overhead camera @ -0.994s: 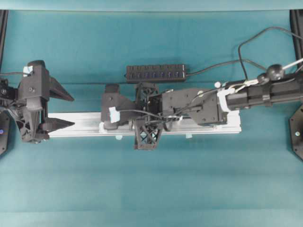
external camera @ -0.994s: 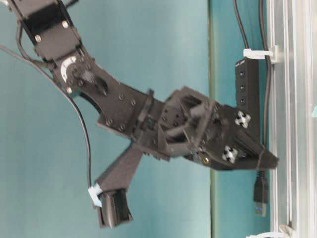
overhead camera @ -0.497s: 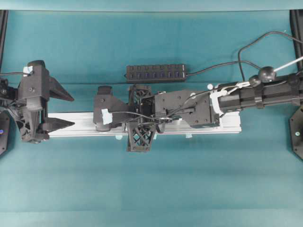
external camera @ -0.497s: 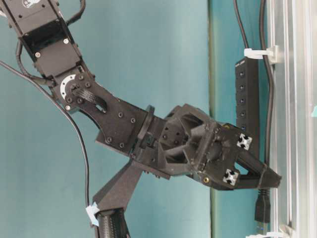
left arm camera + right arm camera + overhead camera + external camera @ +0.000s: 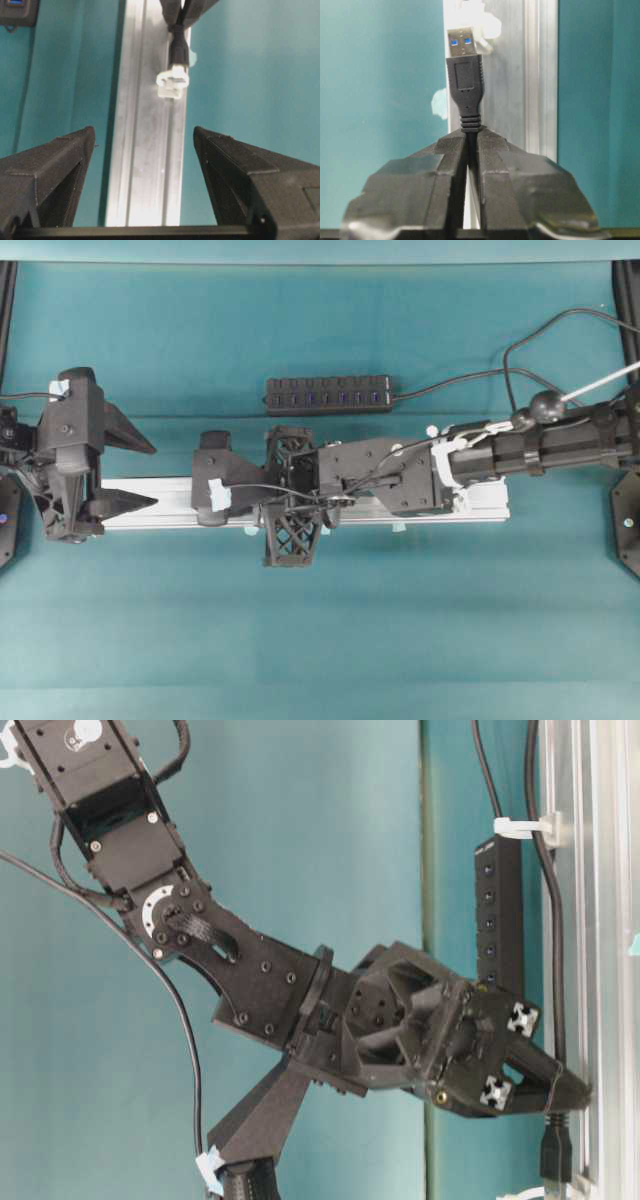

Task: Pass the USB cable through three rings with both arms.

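Note:
My right gripper (image 5: 470,135) is shut on the black USB cable just behind its plug (image 5: 465,85). The plug's silver tip (image 5: 461,43) sits at the mouth of a whitish ring (image 5: 482,25) on the silver rail (image 5: 515,75); whether it is inside I cannot tell. In the table-level view the right gripper (image 5: 585,1092) hangs over the rail with the plug (image 5: 556,1155) pointing at a ring (image 5: 545,1190); behind it the cable (image 5: 548,920) runs past another ring (image 5: 520,823). My left gripper (image 5: 144,132) stands open astride the rail's end, facing ring (image 5: 172,85) and plug (image 5: 179,50).
A black multi-port hub (image 5: 328,395) lies behind the rail (image 5: 170,502), its own cable trailing to the right. Small pale-blue tape tabs (image 5: 440,104) mark the rail's edge. My right arm (image 5: 520,445) stretches along the rail; the left gripper (image 5: 140,468) waits at its left end.
My right arm has slid left along the rail, carrying the plug up to the ring near the left end. The left gripper has stayed still and open.

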